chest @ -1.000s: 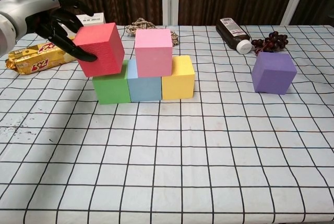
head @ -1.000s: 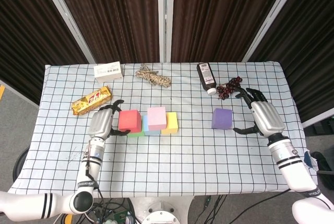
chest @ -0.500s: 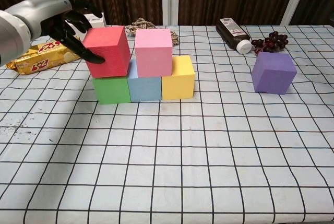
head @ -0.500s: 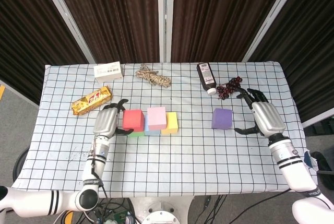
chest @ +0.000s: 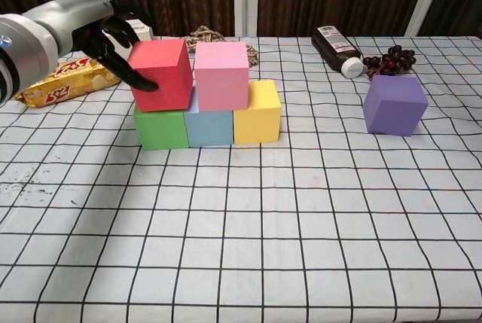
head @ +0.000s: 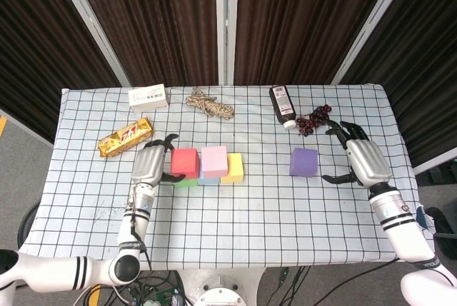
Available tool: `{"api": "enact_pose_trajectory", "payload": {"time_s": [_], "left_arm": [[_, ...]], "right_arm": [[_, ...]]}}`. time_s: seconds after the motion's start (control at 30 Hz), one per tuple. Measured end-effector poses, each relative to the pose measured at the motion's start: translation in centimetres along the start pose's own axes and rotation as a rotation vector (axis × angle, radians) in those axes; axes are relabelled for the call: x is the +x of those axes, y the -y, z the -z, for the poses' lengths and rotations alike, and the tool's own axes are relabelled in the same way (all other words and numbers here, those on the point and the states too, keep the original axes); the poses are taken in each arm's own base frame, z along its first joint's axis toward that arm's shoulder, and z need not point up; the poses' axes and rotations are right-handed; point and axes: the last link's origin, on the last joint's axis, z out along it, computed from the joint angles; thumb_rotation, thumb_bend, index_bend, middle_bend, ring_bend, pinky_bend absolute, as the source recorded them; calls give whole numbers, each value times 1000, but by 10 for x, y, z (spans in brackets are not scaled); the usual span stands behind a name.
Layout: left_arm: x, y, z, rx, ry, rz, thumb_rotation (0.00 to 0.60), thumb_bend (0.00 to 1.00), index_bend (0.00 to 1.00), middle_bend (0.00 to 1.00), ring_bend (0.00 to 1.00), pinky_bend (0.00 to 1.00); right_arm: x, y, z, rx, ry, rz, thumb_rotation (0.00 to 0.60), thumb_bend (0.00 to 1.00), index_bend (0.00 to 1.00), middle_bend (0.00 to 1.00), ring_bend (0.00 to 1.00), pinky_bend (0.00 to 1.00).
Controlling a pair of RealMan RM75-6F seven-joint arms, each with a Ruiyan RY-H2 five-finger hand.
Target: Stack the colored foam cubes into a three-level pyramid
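Observation:
A bottom row of green cube (chest: 160,129), blue cube (chest: 208,127) and yellow cube (chest: 257,112) stands mid-table. A pink cube (chest: 221,75) sits on the blue and yellow ones. My left hand (chest: 84,23) holds a red cube (chest: 161,74) tilted on top of the green cube, close beside the pink one; in the head view this hand (head: 148,164) grips the red cube (head: 184,162) from its left side. A purple cube (chest: 395,105) stands alone at the right. My right hand (head: 359,160) is open, just right of the purple cube (head: 304,162).
A gold snack bar (head: 126,137) lies behind my left hand. At the back stand a white box (head: 148,97), a coil of rope (head: 209,104), a dark bottle (head: 282,105) on its side and a bunch of grapes (head: 312,119).
My left hand has carried the red cube rightward and down, from out past the green cube to onto it, closing the gap to the pink cube. The right hand has barely shifted.

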Motion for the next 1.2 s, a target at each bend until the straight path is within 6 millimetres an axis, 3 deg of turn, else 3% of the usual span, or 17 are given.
{"api": "enact_pose_trajectory", "payload": {"time_s": [1.2], "left_arm": [[-2, 0, 2, -23, 11, 35, 600, 62, 142, 368, 216, 218]], "right_arm": [[-1, -5, -1, -7, 8, -5, 600, 0, 0, 209, 28, 0]]}}
